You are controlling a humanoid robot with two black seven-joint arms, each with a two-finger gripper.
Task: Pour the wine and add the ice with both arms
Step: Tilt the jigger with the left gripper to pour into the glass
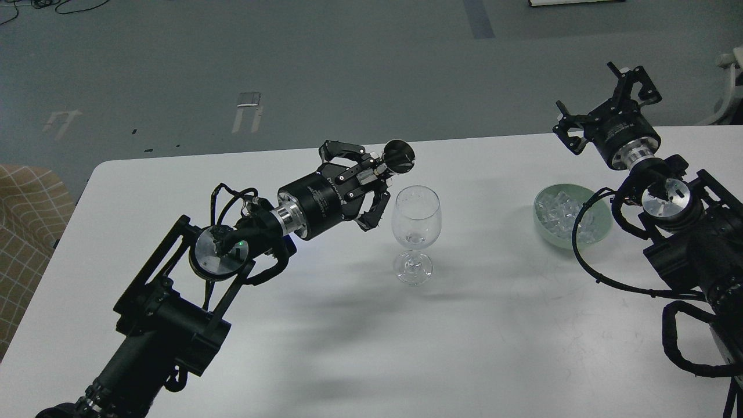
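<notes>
Holding a small metal jigger (399, 157) with its mouth tipped toward the viewer, the left gripper (371, 183) hung just left of the glass (415, 223) and pinched the jigger around its middle. The glass stood upright mid-bench, seemingly empty but for a glint at the bottom of its bowl. The ice (562, 213) lay heaped in a pale green bowl (603, 223) to the right, well apart from the glass. The right gripper (609, 110) hovered beyond the bowl with its fingers spread, holding nothing.

The risk, as I judged it, lay in the lower left finger sitting so close to the glass rim: a small swing right could tip the tall, narrow-stemmed glass. A pour from there might also miss the rim and wet the bench (325, 325). The right arm's cable looped over the bowl's near edge and could drag it.

Open bench lay near and left; the far edge ran close behind the jigger.
</notes>
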